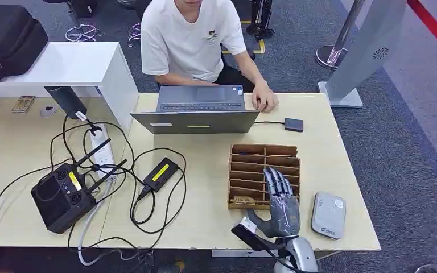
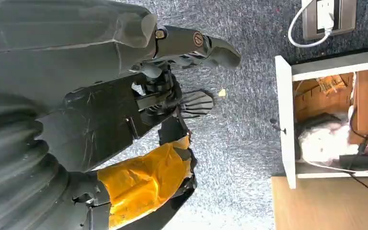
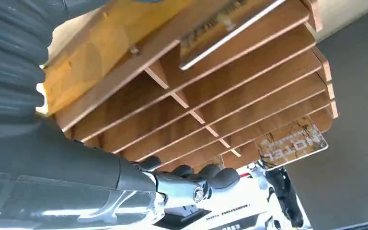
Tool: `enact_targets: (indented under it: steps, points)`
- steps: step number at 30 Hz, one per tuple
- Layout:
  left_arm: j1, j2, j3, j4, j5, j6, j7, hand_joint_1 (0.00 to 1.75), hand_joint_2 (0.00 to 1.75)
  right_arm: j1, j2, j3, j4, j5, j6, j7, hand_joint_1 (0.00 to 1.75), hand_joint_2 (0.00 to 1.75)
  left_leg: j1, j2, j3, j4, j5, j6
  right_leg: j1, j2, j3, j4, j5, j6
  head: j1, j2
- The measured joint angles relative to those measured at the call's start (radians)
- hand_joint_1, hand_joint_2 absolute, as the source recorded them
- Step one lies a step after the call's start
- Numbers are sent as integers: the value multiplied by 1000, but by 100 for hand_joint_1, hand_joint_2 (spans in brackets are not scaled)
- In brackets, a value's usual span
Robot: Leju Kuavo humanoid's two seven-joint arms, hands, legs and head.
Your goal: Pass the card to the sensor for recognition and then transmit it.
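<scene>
Head view shows the pale wooden desk (image 1: pixel 205 222) spanning most of the frame, a person seated at its far edge behind an open laptop (image 1: pixel 196 114). Lower centre-right stands the slotted wooden card rack (image 1: pixel 250 168), its dividers running across the frame. Just right of it, near the desk's front edge, lies the flat grey sensor pad (image 1: pixel 328 214).

The right hand (image 1: pixel 279 199) rises from the bottom edge and lies over the rack's right column, fingers stretched out and apart, grasping nothing that I can see. The left hand (image 2: pixel 182 103) appears in the left wrist view, hanging over grey carpet beside the desk; it is released, not clenched.

One card (image 1: pixel 242 199) rests in the rack's front left slot, just to the left of the right hand and touching none of its fingers; its long axis follows the slot, across the frame. In the right wrist view a second card (image 3: pixel 290 141) pokes from another slot. The right hand is plainly the nearer one, and the sensor pad lies on its opposite side.
</scene>
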State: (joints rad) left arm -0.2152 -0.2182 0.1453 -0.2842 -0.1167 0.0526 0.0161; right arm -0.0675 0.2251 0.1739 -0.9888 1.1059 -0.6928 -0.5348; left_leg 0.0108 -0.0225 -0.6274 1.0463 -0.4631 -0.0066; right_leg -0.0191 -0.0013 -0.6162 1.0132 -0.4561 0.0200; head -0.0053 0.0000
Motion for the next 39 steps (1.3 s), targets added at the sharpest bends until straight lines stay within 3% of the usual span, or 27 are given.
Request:
enact_targets:
  steps: [18, 19, 39]
  points:
    - [0, 1, 0, 0, -2, -1, 0, 0, 175, 17, 0, -3, 7, -30, 0, -3, 0, 175, 0, 0, 0, 0, 0, 0, 0, 0, 0, 0, 0, 0, 0, 0]
    - [0, 1, 0, 0, -2, -1, 0, 0, 175, 17, 0, -3, 9, -31, 0, -3, 175, 175, 0, 0, 0, 0, 0, 0, 0, 0, 0, 0, 0, 0, 0, 0]
    - [0, 1, 0, 0, -8, -1, 0, 0, 175, -12, 0, -15, 26, -46, -11, -8, 175, 175, 0, 1, 0, 0, 0, 0, 0, 1, 0, 0, 0, 0, 0, 0]
